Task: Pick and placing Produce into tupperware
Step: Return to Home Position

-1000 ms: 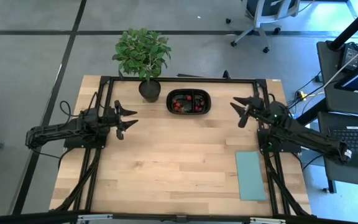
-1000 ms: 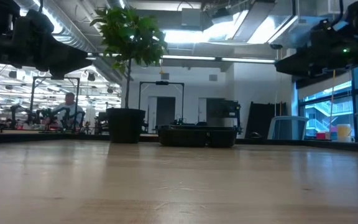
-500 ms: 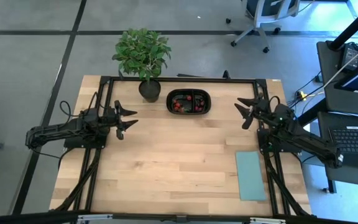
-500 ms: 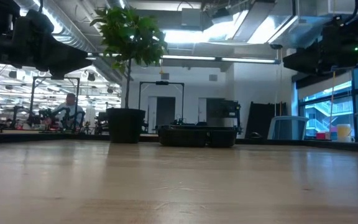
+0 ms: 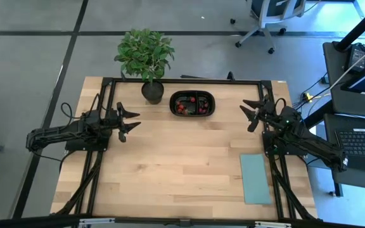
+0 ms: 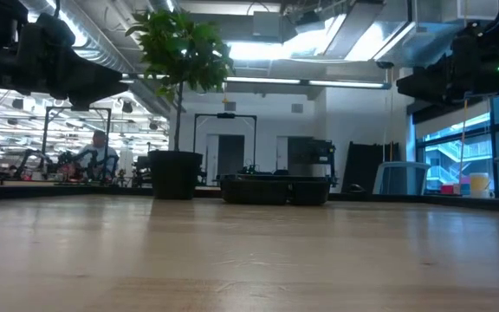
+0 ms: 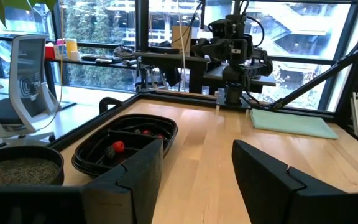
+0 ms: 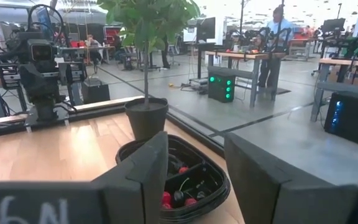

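The tupperware (image 5: 173, 104), a black oval two-compartment tray, sits at the table's far middle, also seen in the wrist views (image 7: 89, 163) (image 8: 219, 186). Red and dark produce (image 5: 181, 107) lies inside it (image 7: 117, 147) (image 8: 166, 199). My left gripper (image 5: 134, 120) hovers above the table's left part, level and open, pointing toward the right (image 7: 197, 171). My right gripper (image 5: 246, 115) hovers above the far right part, level and open, pointing toward the tray (image 8: 194, 168). Neither has anything between its fingers.
A potted plant (image 5: 146, 56) stands just left of the tray, its dark pot (image 5: 152, 92) on the table. A pale teal rectangle (image 5: 255, 178) lies flat near the right edge. Bare wood spans the middle and near part. People show in the room beyond (image 6: 99, 149).
My right gripper has drawn back a little toward the table's right edge, staying level and open, then held still. My left gripper, the tray and the produce have kept their places.
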`<control>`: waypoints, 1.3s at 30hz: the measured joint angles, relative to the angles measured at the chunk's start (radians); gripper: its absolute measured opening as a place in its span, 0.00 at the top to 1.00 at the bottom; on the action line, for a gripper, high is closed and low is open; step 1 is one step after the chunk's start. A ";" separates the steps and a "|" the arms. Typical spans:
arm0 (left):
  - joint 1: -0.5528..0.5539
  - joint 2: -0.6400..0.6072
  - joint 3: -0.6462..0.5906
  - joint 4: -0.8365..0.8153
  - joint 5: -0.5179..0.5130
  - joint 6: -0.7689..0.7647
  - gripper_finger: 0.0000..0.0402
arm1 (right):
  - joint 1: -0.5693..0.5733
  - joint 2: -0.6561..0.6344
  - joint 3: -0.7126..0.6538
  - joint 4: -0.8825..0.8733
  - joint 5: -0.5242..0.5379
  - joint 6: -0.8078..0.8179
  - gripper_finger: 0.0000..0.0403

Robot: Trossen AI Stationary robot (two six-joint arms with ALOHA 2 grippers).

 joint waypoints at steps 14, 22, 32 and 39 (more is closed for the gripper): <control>0.000 0.000 0.000 0.000 0.002 -0.001 0.54 | 0.000 0.000 0.000 0.010 -0.009 -0.030 0.60; 0.000 0.000 0.000 0.000 0.003 -0.001 0.54 | 0.013 0.000 -0.061 0.123 -0.010 -0.029 0.60; 0.000 0.000 0.000 0.000 0.003 0.002 0.54 | 0.015 0.003 -0.084 0.160 -0.009 -0.027 0.60; 0.000 0.000 0.000 0.000 0.003 0.122 0.54 | 0.015 0.003 -0.084 0.107 -0.009 -0.027 0.60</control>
